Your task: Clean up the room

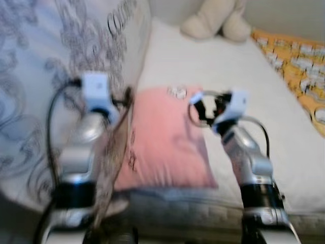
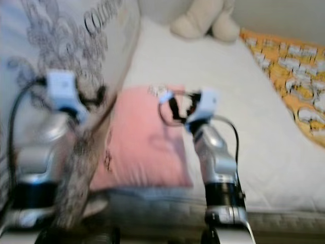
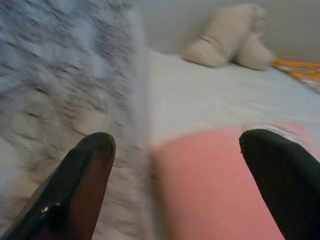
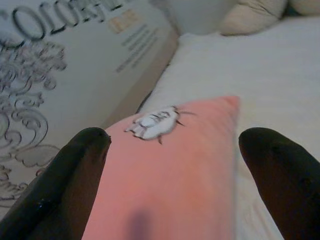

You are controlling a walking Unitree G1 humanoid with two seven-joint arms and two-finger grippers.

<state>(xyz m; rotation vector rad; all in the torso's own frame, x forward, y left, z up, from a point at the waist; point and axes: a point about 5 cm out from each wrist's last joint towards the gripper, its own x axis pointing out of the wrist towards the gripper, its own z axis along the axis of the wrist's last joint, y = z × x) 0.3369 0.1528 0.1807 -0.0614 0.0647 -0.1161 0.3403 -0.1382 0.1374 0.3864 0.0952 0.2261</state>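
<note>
both claws released: right claw [image 1: 199, 108] above pink pillow [image 1: 162, 145] on bed [image 1: 238, 81], left claw [image 1: 124, 101] beside patterned duvet [image 1: 35, 76]; grasp the pillow's edge squarely.

Pillow [image 1: 162, 147]: pink, small white print with dark lines [image 4: 152, 123] near one corner.
Sheet [image 1: 223, 81] under pillow: plain white.
Duvet [image 1: 45, 76] left of pillow: pale grey-white, dark grey swirl pattern, dark letters [image 4: 55, 17] and small orange mark near top edge.
Blanket [image 1: 299, 66] right of pillow, far edge of sheet: orange-yellow with white patches.
Plush toy [image 1: 216, 20] beyond pillow: beige.
Arms [image 1: 249, 157]: silver, black bands, white wrist blocks, black cables.
Fingers [image 4: 60, 190]: glossy black.
</note>
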